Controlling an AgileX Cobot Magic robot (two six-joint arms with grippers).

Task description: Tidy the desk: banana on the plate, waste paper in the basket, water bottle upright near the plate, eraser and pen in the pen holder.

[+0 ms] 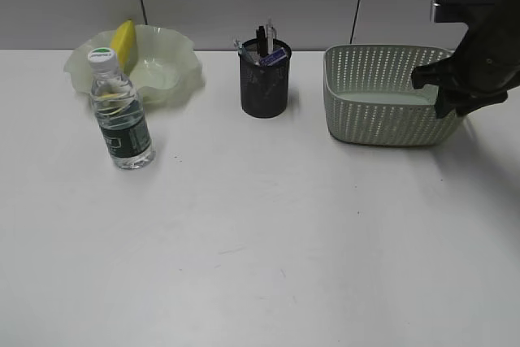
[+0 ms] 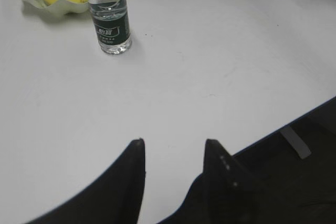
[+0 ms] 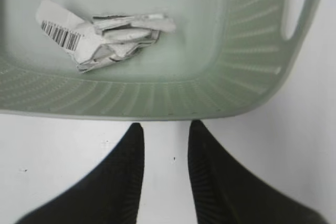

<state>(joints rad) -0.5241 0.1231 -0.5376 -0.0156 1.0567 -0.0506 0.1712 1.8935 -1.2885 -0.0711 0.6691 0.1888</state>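
Right hand (image 3: 164, 129) parted, seemingly above basket (image 3: 157, 103)

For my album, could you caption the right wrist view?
Crumpled white waste paper lying inside the sage green basket, open hand outside.

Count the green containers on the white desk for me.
2. The translucent pale green ruffled plate sits back left, holding the yellow banana; the sage green perforated basket sits back right, holding crumpled waste paper. None seem hidden.
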